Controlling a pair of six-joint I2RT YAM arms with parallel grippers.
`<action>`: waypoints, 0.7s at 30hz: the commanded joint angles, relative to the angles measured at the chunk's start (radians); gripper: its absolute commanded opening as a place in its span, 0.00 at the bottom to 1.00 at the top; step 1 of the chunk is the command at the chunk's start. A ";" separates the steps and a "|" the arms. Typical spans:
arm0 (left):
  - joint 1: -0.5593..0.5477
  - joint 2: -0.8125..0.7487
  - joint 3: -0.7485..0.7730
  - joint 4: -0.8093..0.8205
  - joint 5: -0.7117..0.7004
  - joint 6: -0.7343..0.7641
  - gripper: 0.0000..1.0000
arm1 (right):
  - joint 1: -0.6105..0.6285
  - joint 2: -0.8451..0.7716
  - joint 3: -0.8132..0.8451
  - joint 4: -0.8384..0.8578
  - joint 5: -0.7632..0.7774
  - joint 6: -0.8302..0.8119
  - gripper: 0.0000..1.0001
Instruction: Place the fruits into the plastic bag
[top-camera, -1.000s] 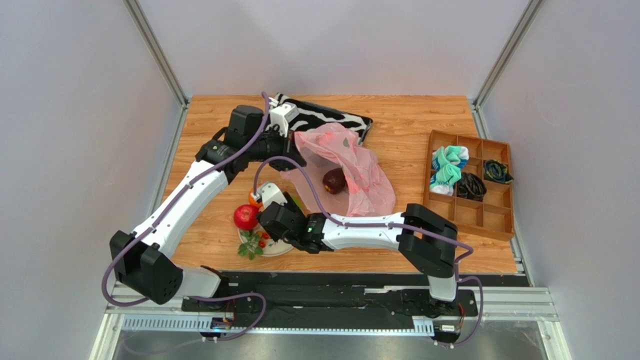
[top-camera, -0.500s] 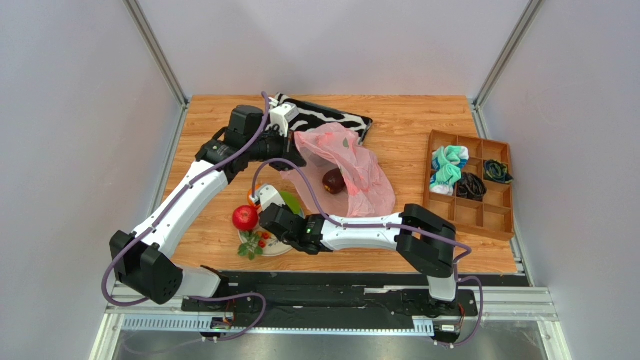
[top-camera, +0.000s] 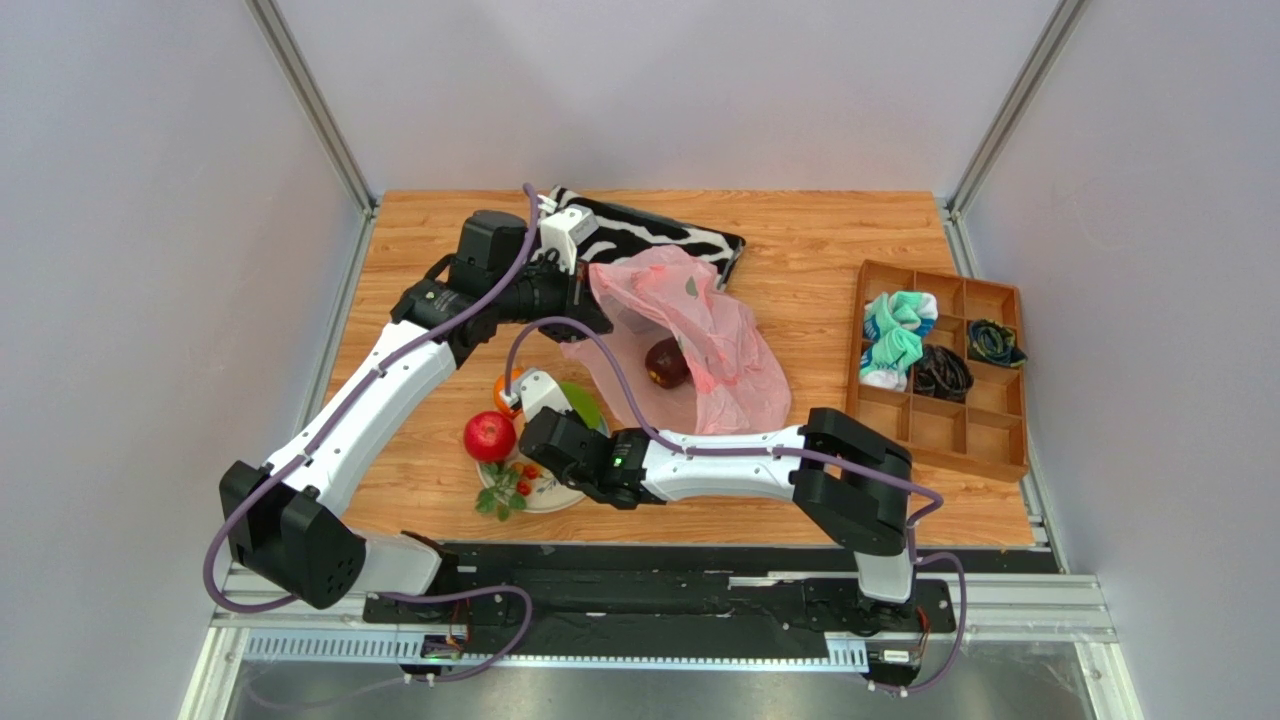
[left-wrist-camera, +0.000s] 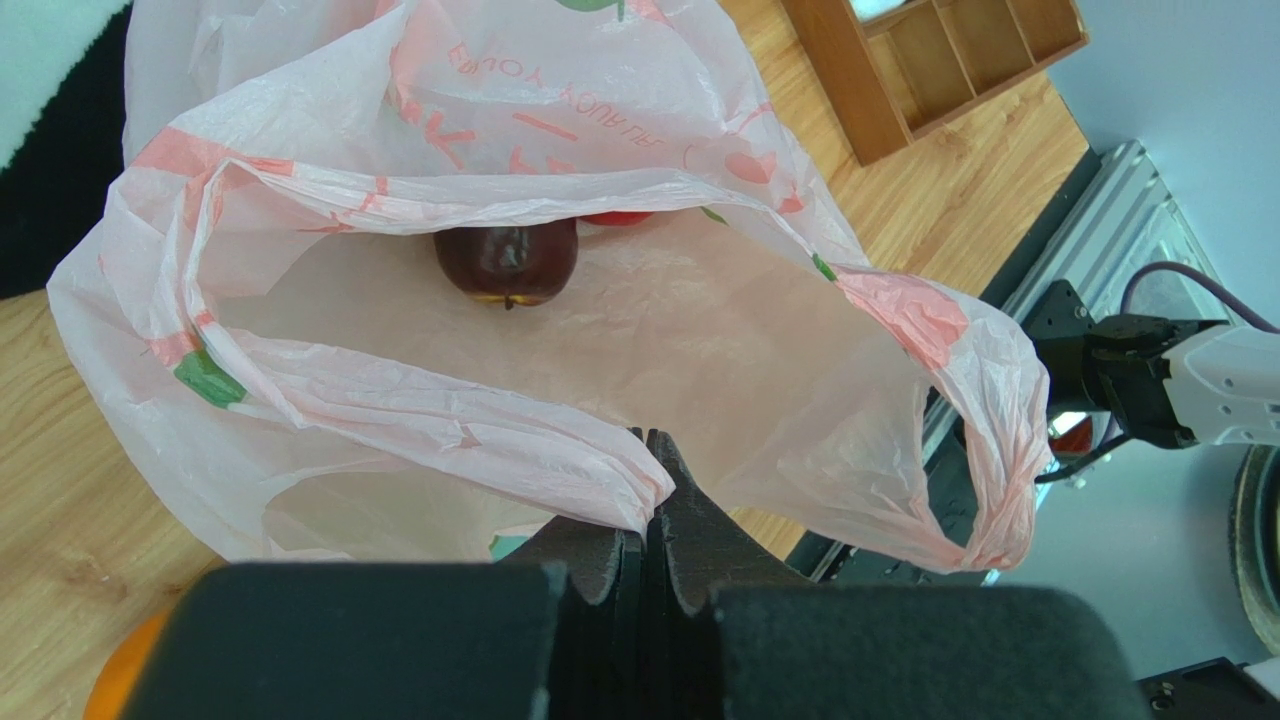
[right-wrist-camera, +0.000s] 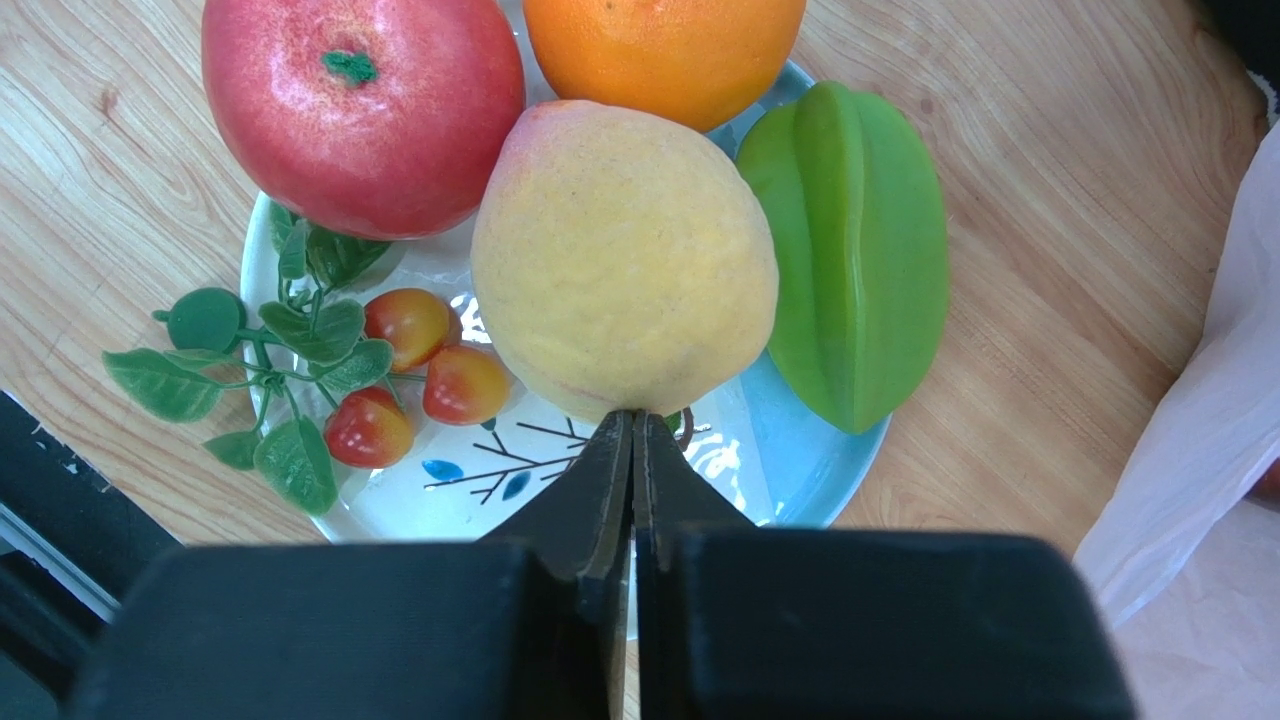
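The pink plastic bag (top-camera: 706, 338) lies open mid-table. My left gripper (left-wrist-camera: 657, 447) is shut on its near rim (left-wrist-camera: 571, 465) and holds the mouth up. Inside lie a dark maroon fruit (left-wrist-camera: 507, 263) and part of a red one (left-wrist-camera: 616, 219). On the blue-and-cream plate (right-wrist-camera: 766, 465) sit a red apple (right-wrist-camera: 361, 105), an orange (right-wrist-camera: 661, 53), a yellow-orange fruit (right-wrist-camera: 624, 255), a green ridged fruit (right-wrist-camera: 857, 263) and a berry sprig (right-wrist-camera: 376, 383). My right gripper (right-wrist-camera: 633, 423) is shut with nothing between its jaws. Its tips sit at the yellow fruit's near side.
A zebra-striped pouch (top-camera: 646, 240) lies behind the bag at the back. A wooden compartment tray (top-camera: 939, 368) with small cloth items stands at the right edge. The plate (top-camera: 559, 500) sits near the table's front edge, under my right wrist.
My right gripper's jaws have closed from open to shut, taking hold of nothing, and the wrist has shifted slightly. The left arm and the bag have stayed still.
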 joint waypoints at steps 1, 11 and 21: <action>-0.006 -0.041 0.008 -0.004 0.009 0.002 0.00 | 0.003 -0.030 0.006 0.014 0.009 0.017 0.00; -0.006 -0.040 0.006 -0.004 0.008 0.002 0.00 | 0.003 -0.123 -0.022 0.006 -0.005 0.036 0.00; -0.006 -0.040 0.006 -0.004 0.006 0.002 0.00 | 0.004 -0.226 -0.100 0.038 -0.026 0.059 0.00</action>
